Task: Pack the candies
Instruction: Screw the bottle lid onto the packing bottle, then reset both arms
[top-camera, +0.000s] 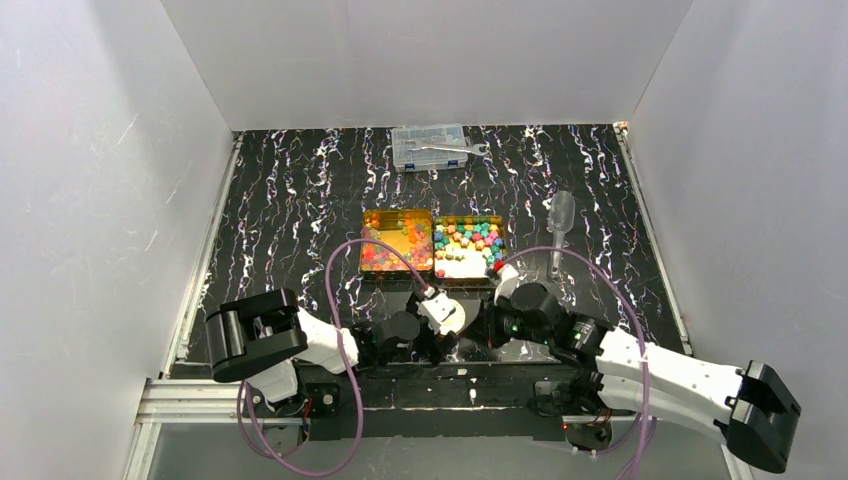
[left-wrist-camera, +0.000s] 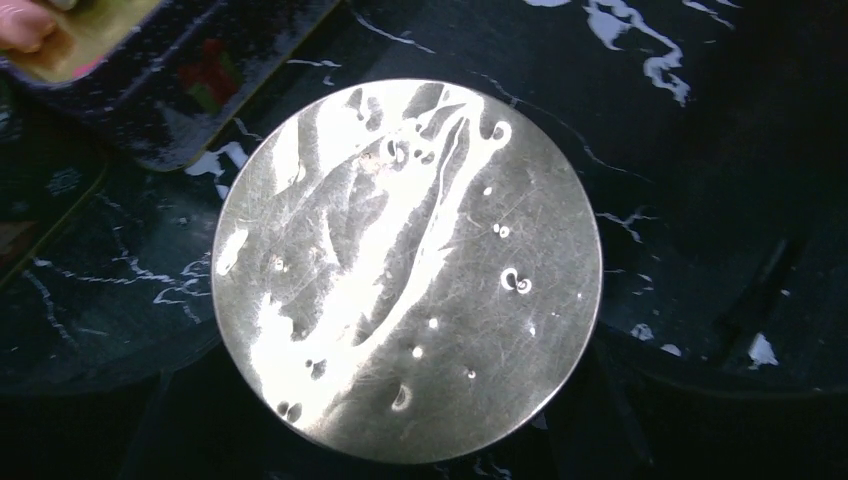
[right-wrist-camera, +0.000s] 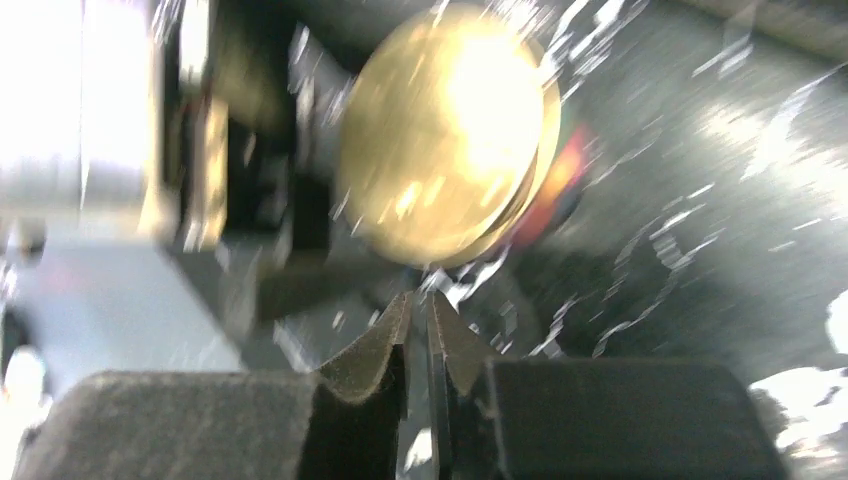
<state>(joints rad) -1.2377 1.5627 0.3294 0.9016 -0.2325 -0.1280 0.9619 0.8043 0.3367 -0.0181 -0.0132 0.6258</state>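
The candies lie in two square gold trays at mid-table: glossy red, orange and yellow ones (top-camera: 397, 243) on the left, pastel ones (top-camera: 470, 238) on the right. My left gripper (top-camera: 443, 312) sits just in front of the trays, its jaws spread wide and closed on a round metal tin (left-wrist-camera: 405, 270). The tin's shiny face fills the left wrist view and hides the fingers. In the right wrist view the same tin (right-wrist-camera: 450, 130) looks golden and tilted. My right gripper (right-wrist-camera: 420, 295) points at it from close by. Its fingertips are pressed almost together, with nothing seen between them.
A clear compartment box with a wrench (top-camera: 430, 147) stands at the back. A clear plastic scoop (top-camera: 560, 225) lies right of the pastel tray. White walls close in the black marbled table (top-camera: 290, 220) on three sides. Both arms crowd the near edge.
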